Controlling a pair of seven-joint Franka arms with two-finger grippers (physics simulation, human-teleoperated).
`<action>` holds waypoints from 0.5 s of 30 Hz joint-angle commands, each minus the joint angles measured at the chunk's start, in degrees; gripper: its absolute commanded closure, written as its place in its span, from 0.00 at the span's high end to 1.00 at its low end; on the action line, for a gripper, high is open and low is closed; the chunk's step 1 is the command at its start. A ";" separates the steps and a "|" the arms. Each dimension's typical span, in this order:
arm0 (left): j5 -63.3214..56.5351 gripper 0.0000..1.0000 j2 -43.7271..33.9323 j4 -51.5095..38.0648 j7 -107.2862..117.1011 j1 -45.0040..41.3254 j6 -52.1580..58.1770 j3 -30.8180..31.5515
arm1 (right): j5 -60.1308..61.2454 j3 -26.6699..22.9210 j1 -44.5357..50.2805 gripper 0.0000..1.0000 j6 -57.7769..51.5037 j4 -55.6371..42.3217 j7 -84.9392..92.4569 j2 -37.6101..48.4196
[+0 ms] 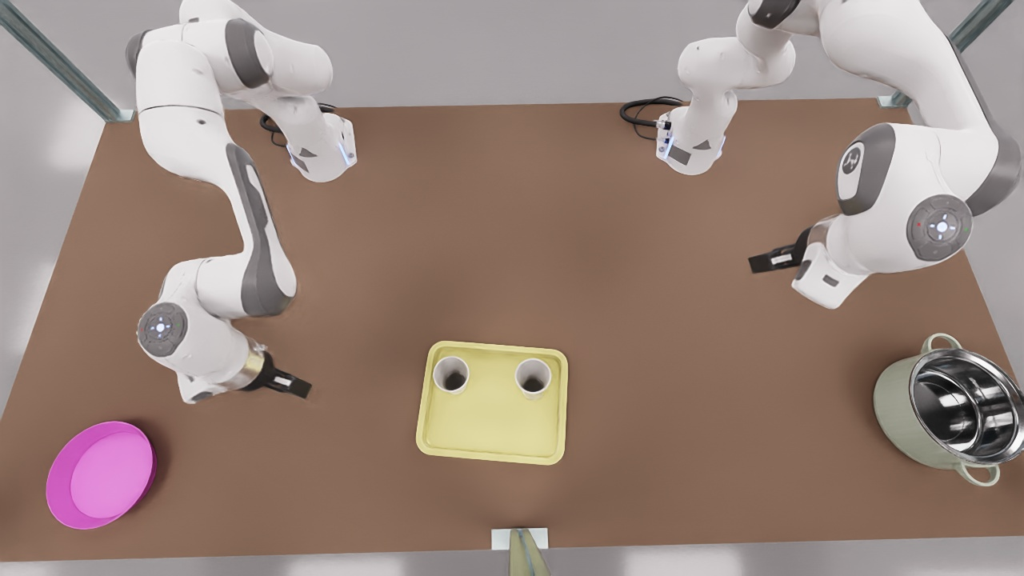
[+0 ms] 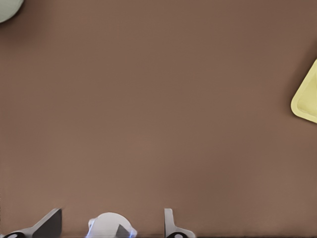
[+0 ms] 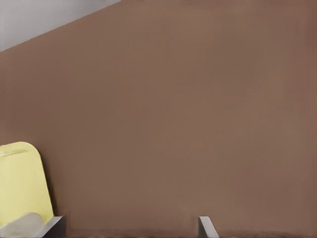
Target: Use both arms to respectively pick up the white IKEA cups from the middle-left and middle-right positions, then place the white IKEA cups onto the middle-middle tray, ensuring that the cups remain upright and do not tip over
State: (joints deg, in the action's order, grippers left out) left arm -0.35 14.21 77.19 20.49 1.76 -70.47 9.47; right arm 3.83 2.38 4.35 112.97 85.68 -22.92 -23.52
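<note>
Both white IKEA cups (image 1: 451, 374) stand upright on the tray (image 1: 492, 436), away from my left gripper (image 1: 766, 261) and right gripper (image 1: 293, 387). Both sets of fingers are spread and empty; the job looks done.

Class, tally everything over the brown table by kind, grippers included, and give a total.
Tray: 1, pale yellow
Cups: 2, white, upright on the tray
Bowl: 1, magenta
Pot: 1, green
Grippers: 2; left gripper at the front view's right, right gripper at the front view's left, both open and empty
Total: 7
</note>
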 commanded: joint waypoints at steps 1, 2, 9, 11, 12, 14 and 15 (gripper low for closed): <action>0.26 1.00 -0.06 -0.02 -11.88 0.00 2.09 0.02 | -2.42 0.35 0.48 1.00 -15.76 0.28 22.48 7.08; 0.26 1.00 -0.06 0.06 -11.88 0.00 2.09 0.02 | -2.69 0.35 0.48 1.00 -19.01 -0.60 22.21 10.34; 0.35 1.00 0.03 0.15 -11.79 0.00 2.18 0.02 | -3.48 -0.44 -2.15 1.00 -25.87 3.00 23.44 16.75; 0.35 1.00 0.03 0.15 -11.79 0.00 2.18 0.02 | -3.22 -0.53 -2.41 1.00 -25.61 3.53 23.44 17.02; 0.35 1.00 0.03 0.15 -11.79 0.00 2.18 0.02 | -3.04 -0.44 -2.59 1.00 -25.61 3.53 23.44 16.93; 0.35 1.00 0.03 0.15 -11.79 0.00 2.18 0.02 | -3.04 -0.53 -2.86 1.00 -25.69 3.79 23.44 16.67; 0.35 1.00 0.03 0.24 -11.79 0.00 2.18 0.02 | -3.04 -0.44 -2.86 1.00 -25.69 3.79 23.44 16.58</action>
State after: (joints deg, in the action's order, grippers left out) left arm 0.02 14.30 77.43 13.82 1.76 -68.49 9.47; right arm 0.75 1.90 1.29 89.61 89.43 -9.92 -6.98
